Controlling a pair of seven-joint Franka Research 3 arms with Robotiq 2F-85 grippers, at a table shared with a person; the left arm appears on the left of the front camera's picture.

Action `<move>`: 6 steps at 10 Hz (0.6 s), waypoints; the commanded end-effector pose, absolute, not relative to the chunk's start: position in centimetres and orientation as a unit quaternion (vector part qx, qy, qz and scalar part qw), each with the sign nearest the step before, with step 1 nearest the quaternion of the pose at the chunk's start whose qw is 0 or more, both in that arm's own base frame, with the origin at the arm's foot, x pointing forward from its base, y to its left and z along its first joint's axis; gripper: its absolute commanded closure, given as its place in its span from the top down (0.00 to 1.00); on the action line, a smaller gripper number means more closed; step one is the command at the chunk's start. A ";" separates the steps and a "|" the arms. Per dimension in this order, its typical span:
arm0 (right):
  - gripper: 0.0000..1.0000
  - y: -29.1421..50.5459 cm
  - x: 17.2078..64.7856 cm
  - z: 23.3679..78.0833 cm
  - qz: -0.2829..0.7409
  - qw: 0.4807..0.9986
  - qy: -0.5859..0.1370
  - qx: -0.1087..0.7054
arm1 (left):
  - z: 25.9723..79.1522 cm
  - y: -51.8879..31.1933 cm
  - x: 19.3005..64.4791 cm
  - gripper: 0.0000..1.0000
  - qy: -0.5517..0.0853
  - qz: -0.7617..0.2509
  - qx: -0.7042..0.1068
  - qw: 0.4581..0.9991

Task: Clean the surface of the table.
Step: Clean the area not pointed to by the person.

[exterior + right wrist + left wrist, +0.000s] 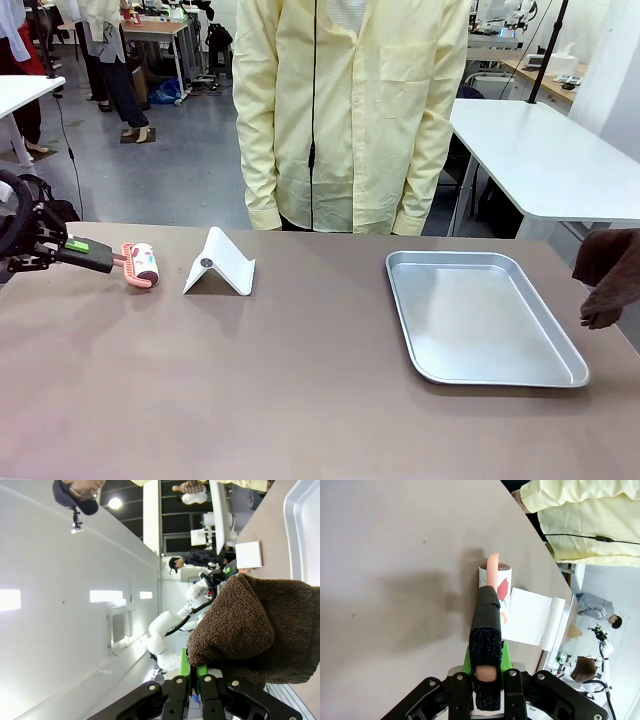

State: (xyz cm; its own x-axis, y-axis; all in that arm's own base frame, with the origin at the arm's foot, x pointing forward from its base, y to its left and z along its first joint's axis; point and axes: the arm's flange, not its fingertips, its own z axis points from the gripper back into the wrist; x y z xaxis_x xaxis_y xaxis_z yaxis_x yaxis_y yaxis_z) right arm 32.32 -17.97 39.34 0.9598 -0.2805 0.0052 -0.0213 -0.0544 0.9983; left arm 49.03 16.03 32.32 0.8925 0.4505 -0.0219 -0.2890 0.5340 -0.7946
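Note:
The taupe table (300, 390) spreads across the front view. At its far left my left gripper (95, 255) is shut on the pink handle of a lint roller (143, 265), which sits low over the tabletop. In the left wrist view the roller (501, 587) points away beyond my fingers (486, 645), with its shadow on the table (395, 555). At the right edge a brown towel (610, 275) hangs above the table. My right gripper (192, 672) is shut on that towel (255, 625).
A white folded stand (220, 265) sits just right of the roller. A silver tray (480, 378) lies at the right, close to the towel. A person in a yellow shirt (350, 110) stands at the far edge. White tables stand behind.

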 end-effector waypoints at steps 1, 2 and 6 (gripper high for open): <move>0.05 -18.2 32.3 39.6 -0.085 0.677 -0.108 0.723 | 31.1 15.6 48.3 0.22 -0.105 0.198 -0.454 0.862; 0.05 -18.2 32.3 39.6 -0.085 0.677 -0.108 0.723 | 32.9 15.7 46.5 0.22 -0.107 0.153 -0.523 0.832; 0.05 -18.2 32.3 39.6 -0.085 0.677 -0.108 0.723 | 40.6 18.3 35.6 0.22 -0.139 0.014 -0.637 0.758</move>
